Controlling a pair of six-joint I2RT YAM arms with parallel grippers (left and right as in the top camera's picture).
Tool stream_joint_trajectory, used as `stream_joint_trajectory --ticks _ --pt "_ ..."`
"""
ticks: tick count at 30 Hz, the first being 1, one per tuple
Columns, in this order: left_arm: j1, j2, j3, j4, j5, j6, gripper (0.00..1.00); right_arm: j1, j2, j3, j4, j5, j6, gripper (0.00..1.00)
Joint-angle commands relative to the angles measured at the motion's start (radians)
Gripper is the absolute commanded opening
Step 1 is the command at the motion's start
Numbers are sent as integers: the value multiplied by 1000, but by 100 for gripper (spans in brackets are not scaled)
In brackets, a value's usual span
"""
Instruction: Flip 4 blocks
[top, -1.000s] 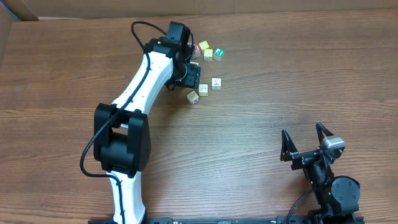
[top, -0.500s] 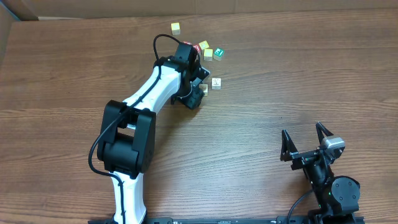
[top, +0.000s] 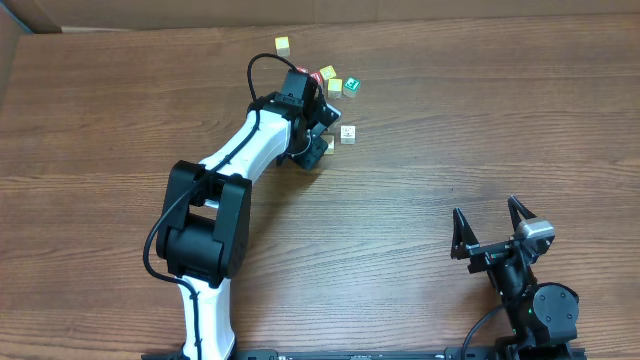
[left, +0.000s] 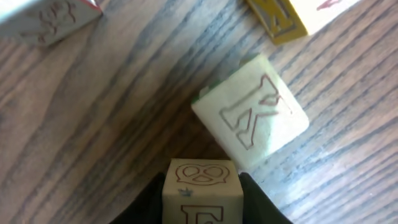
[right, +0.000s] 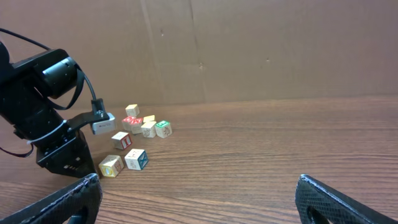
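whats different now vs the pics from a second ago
The left gripper swung back from the coloured cubes towards the robot's base and narrowed its jaws around a pale block, uncovering the lone yellow cube. The right gripper stayed open and parked; the coloured cubes kept their places.

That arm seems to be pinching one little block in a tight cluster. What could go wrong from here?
The pinched block sits between the left jaws with the K block almost against its corner, so turning it may well shove the K block aside. Other blocks crowd close, like the yellow-edged block, and the left arm could scatter them as it swings.
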Motion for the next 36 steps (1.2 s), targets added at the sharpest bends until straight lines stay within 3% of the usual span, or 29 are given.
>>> stream_joint_trajectory --ticks 1,8,20,23,26,29,36 --pt "-1 -18 31 -58 3 -52 22 -5 -4 -10 5 2 -3 100" --pt "-3 -88 131 -230 5 -216 20 -5 -4 -10 5 2 -3 100" --pt "-50 -384 150 -579 -14 -587 22 -5 -4 -10 5 2 -3 100" --pt "-82 -406 149 -640 -93 -702 22 -5 -4 -10 5 2 -3 100" --pt "-122 -406 142 -700 -266 -838 22 -5 -4 -10 5 2 -3 100" --pt "-152 -406 98 -685 -316 -925 20 -5 -4 -10 5 2 -3 100" --pt "-187 -405 -118 -483 -244 -949 24 -5 -4 -10 5 2 -3 100"
